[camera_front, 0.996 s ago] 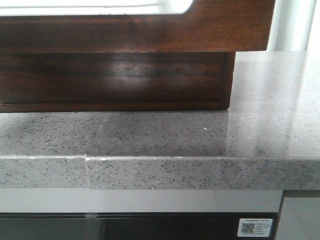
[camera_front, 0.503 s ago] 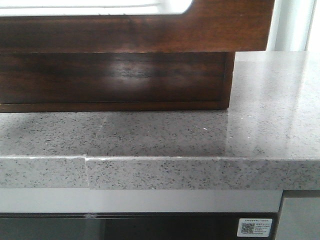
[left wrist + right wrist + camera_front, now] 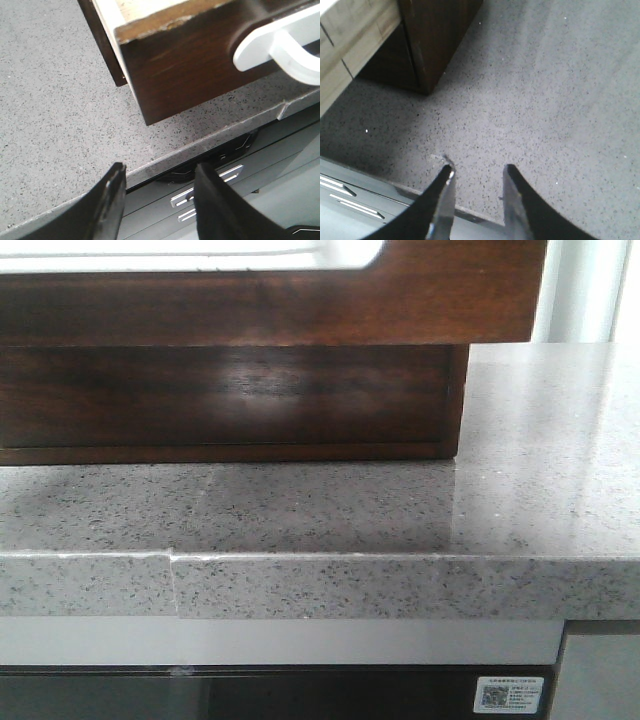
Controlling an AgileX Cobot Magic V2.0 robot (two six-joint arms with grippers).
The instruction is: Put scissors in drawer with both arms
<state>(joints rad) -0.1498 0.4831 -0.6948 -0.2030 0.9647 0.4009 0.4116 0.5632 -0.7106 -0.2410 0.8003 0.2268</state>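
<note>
Nothing has shifted in the front view since the earlier frames: the drawer's dark front and the speckled counter sit exactly as they did.

Starting at the left gripper (image 3: 157,200), its two black fingers stand apart with nothing between them, hanging over the counter's front edge. Just beyond them lies the grey stone countertop (image 3: 55,95), and past that a corner of the drawer (image 3: 185,65), its glossy reddish-brown face chipped pale along the top edge, with a white curved piece (image 3: 280,45) showing in its cut-out. The right gripper (image 3: 475,200) is likewise parted and empty, above bare counter, with a dark wooden corner of the cabinet (image 3: 435,40) further off.

Scissors appear in no view, so I cannot say where they lie. The drawer (image 3: 300,305) sits near the front of the counter, filling the upper part of the front view.

It looks rigid, fairly heavy and slick; the cut-out's rim is probably the surest hold.

A small white sticker (image 3: 510,695) with a QR code sits on the panel below; its print is too small to read.
</note>
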